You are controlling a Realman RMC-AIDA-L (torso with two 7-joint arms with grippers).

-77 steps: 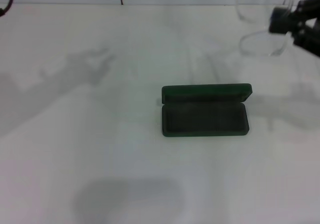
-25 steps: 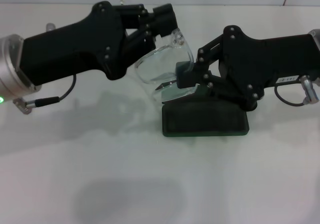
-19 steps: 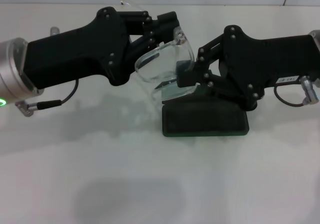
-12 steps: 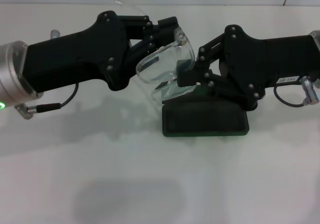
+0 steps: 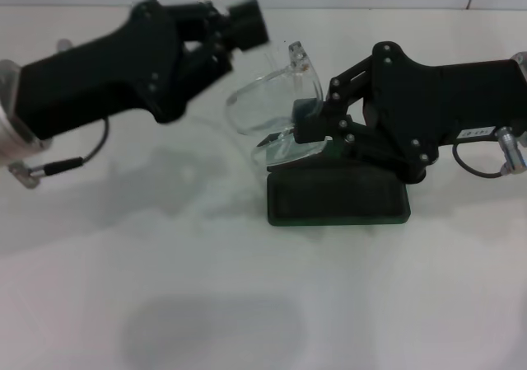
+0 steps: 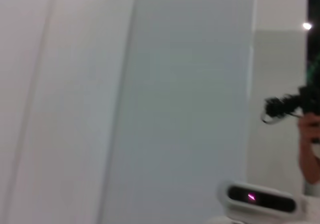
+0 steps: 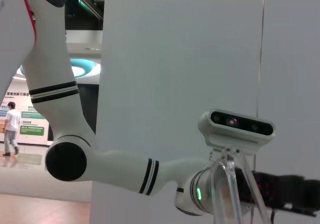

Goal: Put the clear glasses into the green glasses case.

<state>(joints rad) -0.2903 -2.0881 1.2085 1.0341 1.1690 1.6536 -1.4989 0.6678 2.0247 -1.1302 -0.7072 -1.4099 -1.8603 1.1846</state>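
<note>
Here right gripper [image 5: 284, 136] clamps clear glasses [image 5: 268, 110] over green glasses case [image 5: 338, 195]; left gripper [image 5: 247, 22] unclear.

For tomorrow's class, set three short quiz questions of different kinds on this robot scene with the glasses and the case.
1. True or false: the green glasses case lies shut.
2. Which gripper holds the clear glasses? A) left gripper B) right gripper
3. Fill in: the glasses hang above the case's ____ end, as the robot sees it.

Key: 1 false, it lies open on the white table. 2 B, jaws shut on the frame; the left gripper is clear of it. 3 left.
</note>
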